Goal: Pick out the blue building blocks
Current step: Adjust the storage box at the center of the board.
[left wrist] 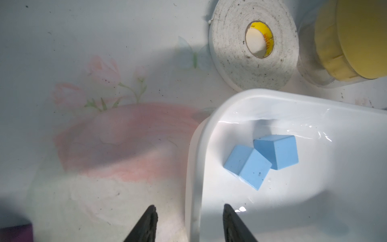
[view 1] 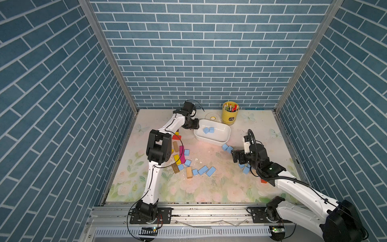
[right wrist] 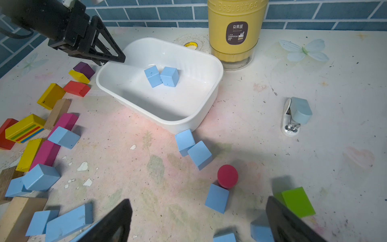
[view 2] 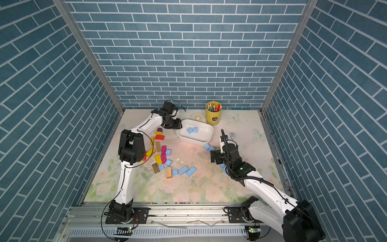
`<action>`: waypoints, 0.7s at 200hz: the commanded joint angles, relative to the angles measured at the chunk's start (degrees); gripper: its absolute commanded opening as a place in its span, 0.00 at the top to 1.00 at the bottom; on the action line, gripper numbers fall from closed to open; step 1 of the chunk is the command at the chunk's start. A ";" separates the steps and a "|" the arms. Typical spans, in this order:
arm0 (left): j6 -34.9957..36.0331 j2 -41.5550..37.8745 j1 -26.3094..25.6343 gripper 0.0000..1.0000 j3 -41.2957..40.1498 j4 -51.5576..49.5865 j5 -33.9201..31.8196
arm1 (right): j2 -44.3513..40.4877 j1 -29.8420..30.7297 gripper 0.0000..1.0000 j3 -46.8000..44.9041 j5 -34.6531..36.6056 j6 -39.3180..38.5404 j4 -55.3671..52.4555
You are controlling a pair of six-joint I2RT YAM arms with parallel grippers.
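Two blue building blocks (view 1: 209,130) (right wrist: 161,76) lie side by side in the white tub (view 1: 211,143) (left wrist: 194,146). My left gripper (view 1: 193,125) (left wrist: 189,207) hovers over the tub's left rim, open with nothing between its fingers. More blue blocks are loose on the table: a pair (view 1: 227,148) (right wrist: 191,146) just in front of the tub, several (view 1: 202,170) near the front middle, and one (right wrist: 216,198) by a red cylinder. My right gripper (view 1: 235,156) (right wrist: 199,202) stands wide open and empty, above the table near the blocks at the right.
Yellow, magenta, red, purple and bare wooden blocks (view 1: 180,155) lie mixed with blue ones under the left arm. A yellow canister (view 1: 230,114) and a tape roll (view 1: 212,117) stand behind the tub. A stapler (right wrist: 295,115), red cylinder (right wrist: 227,175) and green block (right wrist: 297,202) are at the right.
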 commanded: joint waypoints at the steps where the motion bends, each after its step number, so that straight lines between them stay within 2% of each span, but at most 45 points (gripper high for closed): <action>1: -0.19 1.32 -0.36 0.54 2.66 -1.07 -1.61 | 0.37 -0.24 0.01 1.22 -0.42 0.74 -0.41; 42: -0.62 1.60 -0.71 0.71 2.21 -1.07 -4.07 | 0.44 -0.24 0.01 1.26 -0.34 0.65 -0.47; 101: -0.62 0.62 -1.32 0.83 1.27 -1.36 -6.36 | 0.33 -0.27 0.01 1.43 -0.39 0.65 -0.74; 140: -0.71 -2.76 -1.54 0.93 -2.77 0.32 -8.65 | 0.29 -0.27 0.01 1.52 -0.26 0.62 -0.86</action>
